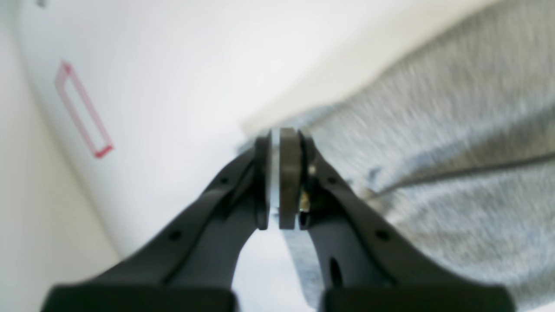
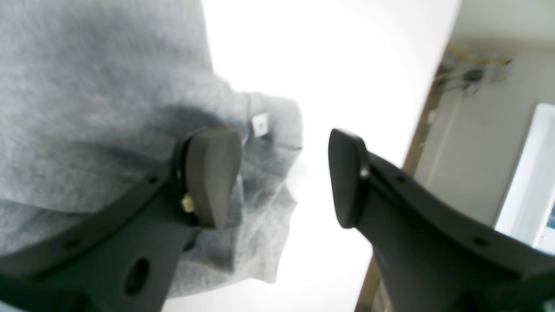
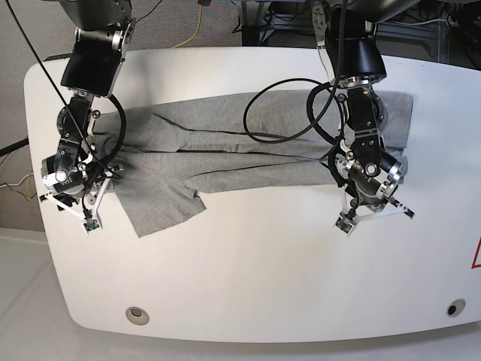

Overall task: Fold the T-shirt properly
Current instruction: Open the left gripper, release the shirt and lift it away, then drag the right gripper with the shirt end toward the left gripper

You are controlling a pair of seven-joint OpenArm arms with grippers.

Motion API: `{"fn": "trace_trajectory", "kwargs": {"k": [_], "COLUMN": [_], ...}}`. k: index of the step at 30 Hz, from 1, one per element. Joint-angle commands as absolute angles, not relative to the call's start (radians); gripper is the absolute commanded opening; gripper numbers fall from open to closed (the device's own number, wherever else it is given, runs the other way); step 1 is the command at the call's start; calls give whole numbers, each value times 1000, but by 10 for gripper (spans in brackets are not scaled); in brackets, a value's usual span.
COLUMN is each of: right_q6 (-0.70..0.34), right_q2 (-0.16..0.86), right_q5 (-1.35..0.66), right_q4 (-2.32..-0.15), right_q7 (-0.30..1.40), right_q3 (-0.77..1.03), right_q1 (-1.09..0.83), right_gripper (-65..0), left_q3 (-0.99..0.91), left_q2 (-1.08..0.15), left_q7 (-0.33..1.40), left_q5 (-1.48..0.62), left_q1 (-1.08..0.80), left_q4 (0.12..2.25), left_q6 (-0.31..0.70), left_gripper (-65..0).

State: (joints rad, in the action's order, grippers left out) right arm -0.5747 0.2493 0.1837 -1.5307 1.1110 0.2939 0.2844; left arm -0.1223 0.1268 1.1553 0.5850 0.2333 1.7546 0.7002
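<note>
The heather-grey T-shirt [image 3: 225,150] lies in a long band across the back half of the white table [image 3: 263,271], with a flap hanging toward the front left. My left gripper [image 3: 367,177] is at the shirt's front edge on the right. In the left wrist view it [image 1: 275,173] is shut, with nothing between the pads. My right gripper [image 3: 71,174] is at the shirt's left end. In the right wrist view it [image 2: 284,177] is open. One finger is over the shirt [image 2: 86,86], the other over bare table.
Black cables [image 3: 278,120] loop over the shirt in the middle. A small white tag [image 2: 260,123] shows on the cloth near the right gripper. A red outline mark [image 1: 82,108] is on the table. The table's edge [image 2: 416,143] is close beside the right gripper.
</note>
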Motion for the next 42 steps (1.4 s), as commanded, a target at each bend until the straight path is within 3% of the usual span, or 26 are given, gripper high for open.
{"fn": "trace_trajectory", "kwargs": {"k": [1, 23, 36, 42], "right_q6": [-572, -567, -565, -564], "right_q2": [263, 259, 214, 213], "right_q5": [182, 179, 189, 189], "right_q4": [-1558, -1555, -1550, -1541], "right_q7": [1106, 1041, 952, 920], "right_q3": [298, 300, 384, 384], "right_q1": [306, 305, 305, 306], "right_gripper": [-307, -307, -307, -307], "left_q3": [-119, -288, -495, -547], "left_q2": [128, 157, 157, 151], "left_q7": [1144, 581, 387, 283], "left_q5": [588, 564, 476, 475], "left_q1": [262, 242, 245, 245], "left_q4": [1816, 1785, 1643, 1606], "left_q6": [698, 698, 698, 604], "left_gripper": [-625, -625, -625, -625]}}
